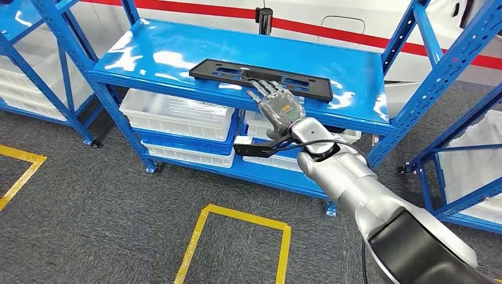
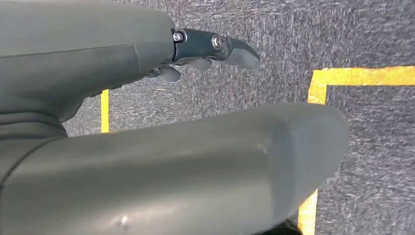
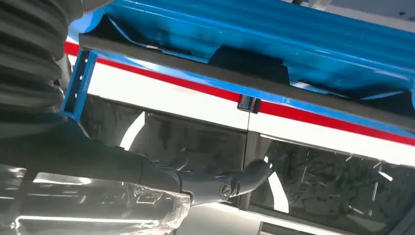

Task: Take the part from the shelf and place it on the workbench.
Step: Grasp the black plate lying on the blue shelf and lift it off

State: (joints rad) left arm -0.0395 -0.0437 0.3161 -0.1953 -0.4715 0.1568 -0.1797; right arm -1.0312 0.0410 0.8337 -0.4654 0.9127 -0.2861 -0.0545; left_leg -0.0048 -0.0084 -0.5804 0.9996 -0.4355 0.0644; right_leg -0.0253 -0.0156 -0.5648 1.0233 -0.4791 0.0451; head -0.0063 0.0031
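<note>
Item: black part, flat on my blue shelf, upper centre of frame; long axis runs left-right, dipping slightly toward the right. My right hand, fingers spread, rests on its near edge, gripping nothing. Left hand: state unclear.

Right arm: silver shell, black upper section, black cable along wrist. Right hand: clear-cased, green inside. Left hand: grey covers, dark screwed fingers.
</note>
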